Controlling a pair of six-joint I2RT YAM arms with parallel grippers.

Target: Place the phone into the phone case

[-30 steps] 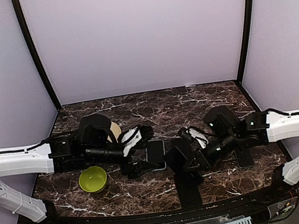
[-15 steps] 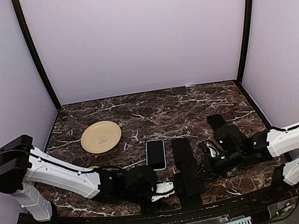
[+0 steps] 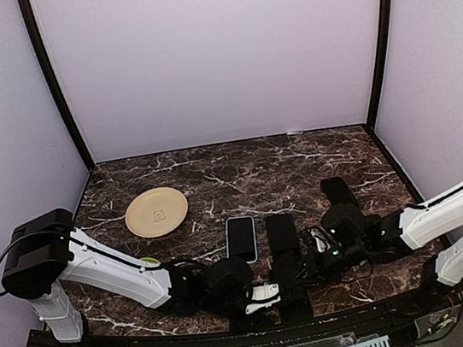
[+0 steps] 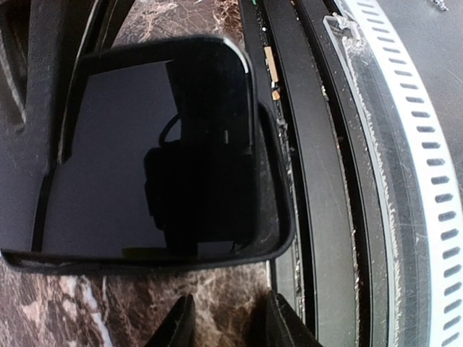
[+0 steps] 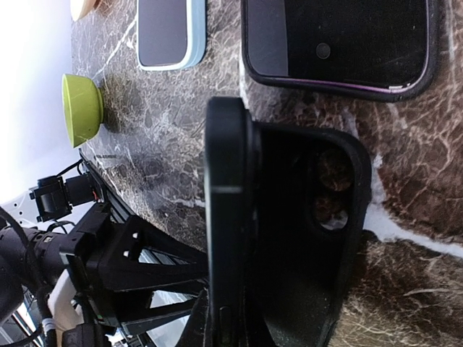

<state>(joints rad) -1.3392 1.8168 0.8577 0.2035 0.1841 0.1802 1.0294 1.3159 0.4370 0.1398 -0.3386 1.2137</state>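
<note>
The black phone [image 4: 145,144] shows its glossy screen in the left wrist view, lying partly inside the black phone case, whose rim [image 4: 281,217] stands out along one side and corner. From above, the pair [image 3: 290,284] is near the table's front edge. My right gripper [image 3: 307,268] [image 5: 228,329] is shut on its edge, holding it on its side, and the case's camera holes [image 5: 327,195] face the marble. My left gripper [image 3: 266,294] [image 4: 230,325] is just short of the case, its fingers apart with only marble between them.
A phone in a light blue case [image 3: 241,239] [image 5: 170,32] and a second black cased phone [image 3: 281,234] [image 5: 336,43] lie side by side mid-table. A cream plate [image 3: 157,212] sits back left. A green bowl [image 5: 81,108] is left of them. The table's front rail [image 4: 405,181] is close.
My left arm has swung from mid-table to the front edge, and its jaws have narrowed. My right gripper has brought the phone forward and lower.
</note>
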